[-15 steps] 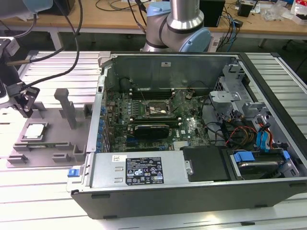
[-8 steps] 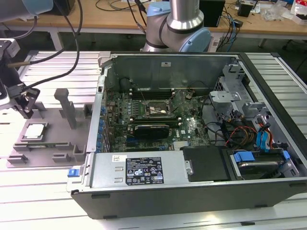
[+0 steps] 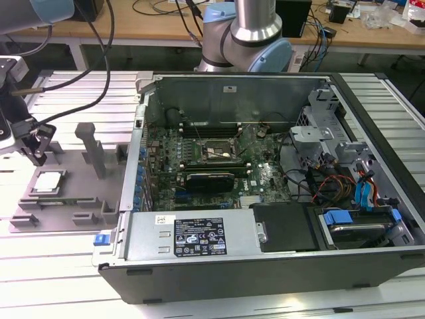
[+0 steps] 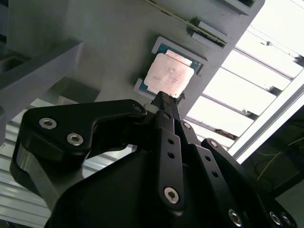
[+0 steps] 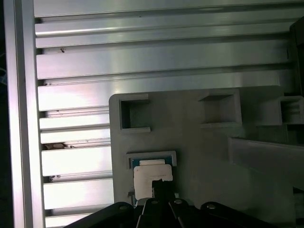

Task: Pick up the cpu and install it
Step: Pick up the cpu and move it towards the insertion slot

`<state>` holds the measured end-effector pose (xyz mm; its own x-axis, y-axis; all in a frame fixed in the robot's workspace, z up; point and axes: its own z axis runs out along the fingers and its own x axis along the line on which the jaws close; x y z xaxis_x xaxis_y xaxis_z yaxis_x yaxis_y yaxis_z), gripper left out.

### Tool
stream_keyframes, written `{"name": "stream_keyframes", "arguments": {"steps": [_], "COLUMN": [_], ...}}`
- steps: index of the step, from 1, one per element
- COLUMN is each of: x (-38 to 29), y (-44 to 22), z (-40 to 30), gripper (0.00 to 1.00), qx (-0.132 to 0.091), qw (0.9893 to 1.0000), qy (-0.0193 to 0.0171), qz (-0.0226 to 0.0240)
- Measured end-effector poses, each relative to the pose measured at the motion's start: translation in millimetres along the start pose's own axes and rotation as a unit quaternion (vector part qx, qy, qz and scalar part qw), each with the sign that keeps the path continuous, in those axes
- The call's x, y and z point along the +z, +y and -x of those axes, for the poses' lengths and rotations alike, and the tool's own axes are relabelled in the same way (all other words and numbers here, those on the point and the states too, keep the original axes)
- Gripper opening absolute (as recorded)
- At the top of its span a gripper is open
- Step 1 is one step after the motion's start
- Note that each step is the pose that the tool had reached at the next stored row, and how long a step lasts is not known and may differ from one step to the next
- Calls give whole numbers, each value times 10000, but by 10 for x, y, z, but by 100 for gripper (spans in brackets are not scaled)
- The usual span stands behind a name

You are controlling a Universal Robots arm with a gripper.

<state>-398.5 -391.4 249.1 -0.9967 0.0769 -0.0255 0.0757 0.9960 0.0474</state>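
Hovering over cpu (image 4: 169,75) — not yet gripped.
With gripper (image 4: 165,97) clenched and empty, risks jabbing it or skidding off its edges in the tray (image 4: 104,42).

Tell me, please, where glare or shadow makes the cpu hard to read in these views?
Second wrist view: the cpu glares pale, the dark pincer overlapping one edge. First wrist view: the cpu washes out white, the table slats shine. Exterior view: even light, the cpu plain.

You see a silvery, faintly glossy metal top on the cpu (image 4: 169,75). The grey tray (image 4: 109,42) looks like matt plastic.
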Motion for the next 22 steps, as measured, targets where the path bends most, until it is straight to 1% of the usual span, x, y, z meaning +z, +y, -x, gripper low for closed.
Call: {"name": "stream_keyframes", "arguments": {"steps": [2, 3, 5, 7, 14, 17, 19, 22], "x": [12, 31, 44, 86, 150, 212, 266, 308], "y": [-18, -32, -37, -49, -58, -94, -112, -126], "z": [-1, -3, -5, -6, -7, -6, -8, -18], "gripper": [11, 11, 11, 11, 11, 11, 11, 11], "qx": [0, 0, 1, 0, 0, 0, 1, -1], "qw": [10000, 10000, 10000, 10000, 10000, 10000, 10000, 10000], "qy": [0, 0, 1, 0, 0, -1, 0, 0], "qz": [0, 1, 0, 0, 0, 1, 0, 0]}}
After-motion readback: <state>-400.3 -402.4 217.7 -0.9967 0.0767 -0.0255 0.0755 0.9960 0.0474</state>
